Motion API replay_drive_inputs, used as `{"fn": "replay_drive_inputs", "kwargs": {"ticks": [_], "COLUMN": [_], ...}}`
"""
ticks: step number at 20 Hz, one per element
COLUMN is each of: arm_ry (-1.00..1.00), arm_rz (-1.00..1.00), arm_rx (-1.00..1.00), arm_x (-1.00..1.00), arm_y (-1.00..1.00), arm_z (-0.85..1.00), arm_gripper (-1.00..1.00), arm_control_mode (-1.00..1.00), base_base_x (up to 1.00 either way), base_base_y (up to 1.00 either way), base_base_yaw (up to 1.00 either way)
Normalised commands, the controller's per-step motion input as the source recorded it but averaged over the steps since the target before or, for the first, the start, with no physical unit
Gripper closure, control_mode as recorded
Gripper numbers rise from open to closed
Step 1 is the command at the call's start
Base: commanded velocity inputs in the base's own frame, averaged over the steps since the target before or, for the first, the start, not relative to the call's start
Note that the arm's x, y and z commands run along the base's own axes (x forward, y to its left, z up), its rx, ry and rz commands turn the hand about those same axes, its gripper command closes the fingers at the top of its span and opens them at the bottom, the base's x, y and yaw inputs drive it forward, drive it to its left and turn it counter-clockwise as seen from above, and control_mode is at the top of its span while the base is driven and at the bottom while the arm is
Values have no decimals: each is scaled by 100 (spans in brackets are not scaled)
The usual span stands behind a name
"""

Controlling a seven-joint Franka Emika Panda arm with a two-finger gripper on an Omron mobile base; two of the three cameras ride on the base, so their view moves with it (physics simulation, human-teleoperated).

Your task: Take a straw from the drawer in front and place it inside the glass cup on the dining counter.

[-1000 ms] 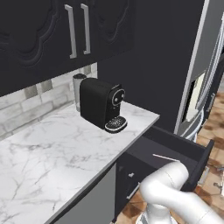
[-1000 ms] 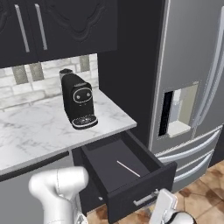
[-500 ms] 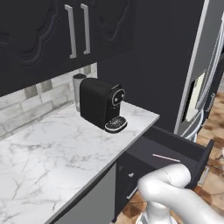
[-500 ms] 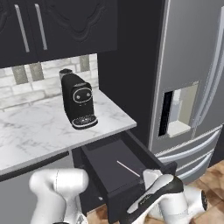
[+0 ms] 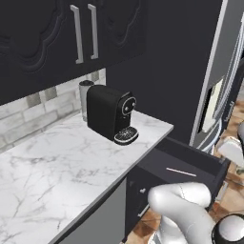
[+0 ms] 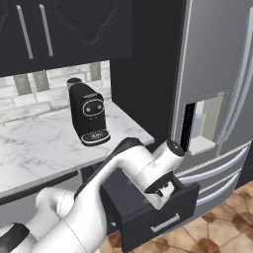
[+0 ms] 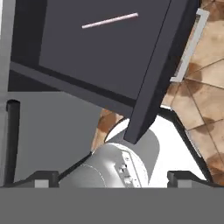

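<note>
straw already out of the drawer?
No, the straw lies flat on the floor of the open drawer in the hand view, with nothing gripping it.

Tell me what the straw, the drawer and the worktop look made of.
Straw: probably plastic, thin, pale pink, matte. Drawer: dark charcoal panel, smooth matte, perhaps painted wood; handle looks like brushed metal. Worktop: white stone with grey veins, likely marble.
</note>
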Motion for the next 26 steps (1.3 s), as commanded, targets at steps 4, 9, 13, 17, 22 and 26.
{"fn": "replay_drive_inputs", "kwargs": {"ticks": [4,9,13,17,22,26], "arm_ry": [16,20,21,12,11,13], "arm_rz": [15,22,38,53,49,35], "arm_rx": [-45,-28,-12,-3,0,7], "arm_x": [12,68,84,52,25,5], "arm_y": [54,19,-4,-16,0,5], "arm_z": [100,48,-41,-59,-58,-64], "arm_gripper": [-100,-100,-100,-100,-100,-100], "arm_control_mode": [-100,-100,-100,-100,-100,-100], "base_base_x": [0,0,0,0,0,0], "base_base_y": [0,0,0,0,0,0], "base_base_yaw": [0,0,0,0,0,0]}}
